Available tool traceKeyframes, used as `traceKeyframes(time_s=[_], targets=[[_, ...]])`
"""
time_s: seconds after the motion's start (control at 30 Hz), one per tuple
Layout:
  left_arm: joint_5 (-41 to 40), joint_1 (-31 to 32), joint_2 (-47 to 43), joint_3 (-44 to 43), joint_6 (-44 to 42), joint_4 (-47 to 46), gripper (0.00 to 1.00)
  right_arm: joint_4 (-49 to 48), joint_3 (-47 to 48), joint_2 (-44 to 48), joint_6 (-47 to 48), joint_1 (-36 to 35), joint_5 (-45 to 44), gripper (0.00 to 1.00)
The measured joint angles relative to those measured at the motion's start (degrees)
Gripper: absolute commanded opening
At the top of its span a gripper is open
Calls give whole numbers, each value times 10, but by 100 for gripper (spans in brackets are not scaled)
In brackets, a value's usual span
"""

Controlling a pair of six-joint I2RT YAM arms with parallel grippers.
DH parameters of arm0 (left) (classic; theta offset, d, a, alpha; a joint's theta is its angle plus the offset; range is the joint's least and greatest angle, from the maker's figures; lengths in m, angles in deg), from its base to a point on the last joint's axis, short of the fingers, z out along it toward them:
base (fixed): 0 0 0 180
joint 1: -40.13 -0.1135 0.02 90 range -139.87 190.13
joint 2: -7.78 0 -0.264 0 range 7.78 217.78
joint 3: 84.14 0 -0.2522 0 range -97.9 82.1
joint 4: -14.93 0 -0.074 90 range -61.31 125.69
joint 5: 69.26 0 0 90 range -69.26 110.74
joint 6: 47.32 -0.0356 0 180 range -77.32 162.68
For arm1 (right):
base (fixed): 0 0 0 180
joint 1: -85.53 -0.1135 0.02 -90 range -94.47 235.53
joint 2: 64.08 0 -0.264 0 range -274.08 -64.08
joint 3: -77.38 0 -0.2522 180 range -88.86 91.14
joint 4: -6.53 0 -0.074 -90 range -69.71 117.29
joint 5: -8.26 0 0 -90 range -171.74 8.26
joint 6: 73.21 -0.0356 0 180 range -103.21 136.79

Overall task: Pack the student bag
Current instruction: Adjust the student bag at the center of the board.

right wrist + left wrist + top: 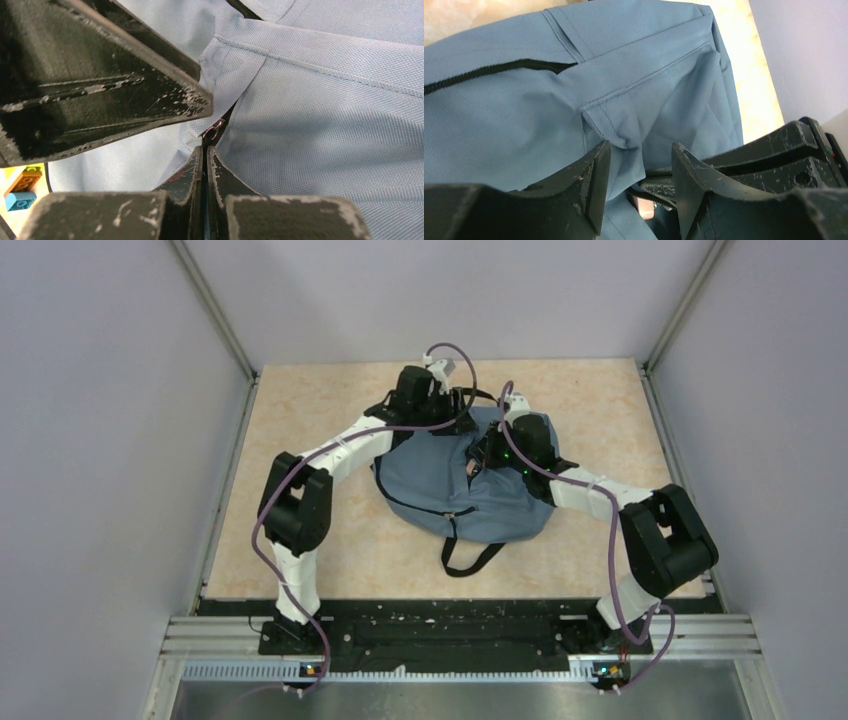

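Left gripper (640,146) first: jaws apart, nothing pinched, just a fold of fabric (611,120) sitting in the gap past the tips. Right gripper (205,150) is the opposite, clamped all the way together.

Working down from the big stuff: the table (300,420) has the student bag (470,485) lying flat about in the middle. Its straps trail toward the arm bases and its far end is tucked under both wrists. My guess is it's laid flat like that so the zip faces up where the fingers can get at it.

Both grippers are crowded right beside each other at that far end. I read that as a two-hand job: one pins or lifts the cloth so it doesn't bunch, and the other pulls. The left one isn't gripping the cloth at the moment.

The stretch of zipper (484,70) I get from the left wrist cam looks closed, so I'd say the bag isn't opened yet and the packing hasn't really started.

Smaller: a little metal ring (215,131) on the zipper line sits just beyond the right fingertips. I honestly can't tell if the jaws have its tab or only fabric.

Smallest: a few toy bricks (20,201) peek out at the edge of the right wrist view, beside the bag.
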Motion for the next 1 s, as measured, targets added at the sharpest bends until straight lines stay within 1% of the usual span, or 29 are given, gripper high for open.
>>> traceKeyframes(time_s=[0.17,0.27,0.4,0.6,0.67,0.8,1.0], targets=[[-7,5,32,-52,-8,37,55,-3,0,0,0,0,0,0],[-24,10,51,-85,-22,72,51,-5,0,0,1,0,-1,0],[-41,18,61,-107,-37,97,50,-5,0,0,3,0,-3,0],[-64,25,61,-110,-48,114,50,-5,0,0,5,0,-3,0],[-79,29,58,-100,-48,108,50,-5,0,0,6,0,-3,0],[-101,33,40,-50,-43,80,49,-4,0,-1,5,0,0,0],[-98,33,40,-43,-27,65,50,-5,0,-7,5,0,3,0]])
